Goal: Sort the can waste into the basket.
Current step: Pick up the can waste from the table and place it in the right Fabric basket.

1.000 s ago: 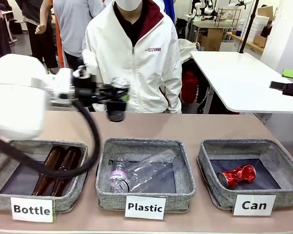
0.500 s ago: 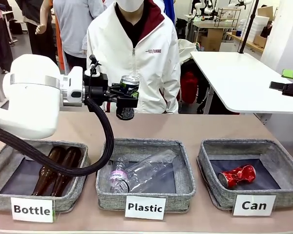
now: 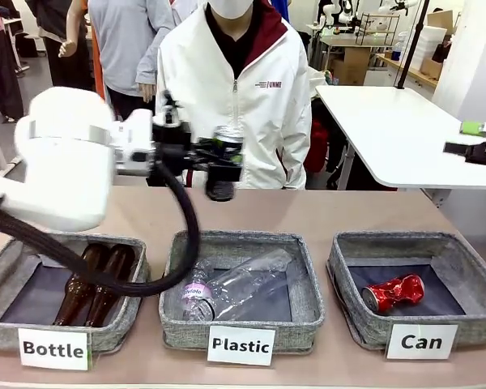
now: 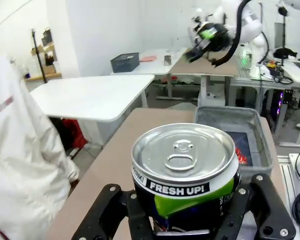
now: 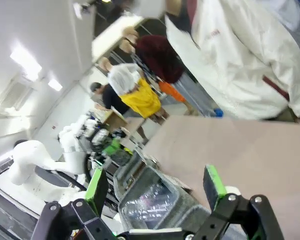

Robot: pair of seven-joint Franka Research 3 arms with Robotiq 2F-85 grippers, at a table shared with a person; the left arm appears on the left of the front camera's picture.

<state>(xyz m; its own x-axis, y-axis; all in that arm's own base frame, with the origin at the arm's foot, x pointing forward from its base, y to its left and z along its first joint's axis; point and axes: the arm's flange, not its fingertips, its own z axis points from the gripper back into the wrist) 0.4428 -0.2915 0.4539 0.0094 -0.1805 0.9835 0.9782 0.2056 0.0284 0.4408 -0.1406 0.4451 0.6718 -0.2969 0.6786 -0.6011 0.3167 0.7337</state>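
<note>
The can [image 3: 224,158], silver and dark with green print, is what we are sorting now, and a crushed red can [image 3: 393,292] already lies in the near right basket [image 3: 470,312], the one labelled "Can". Nearest to us stand three grey baskets in a row: brown bottles [image 3: 93,284] on the left, a clear plastic bottle [image 3: 235,288] in the middle, the "Can" basket on the right.

Above and beyond the middle basket, the left gripper [image 3: 223,168] is clenched on the can's sides and holds it upright in the air, well left of its target. In the left wrist view the can [image 4: 185,172] sits between the jaws, lid up, body dented.

We judge the can light, thin-walled and smooth, so a firm squeeze across the lower body suits it; more force would crumple it further.

The right gripper [image 5: 155,192] is released, jaws wide and holding nothing.

Farthest off, a person [image 3: 235,89] in a white jacket stands behind the table.
</note>
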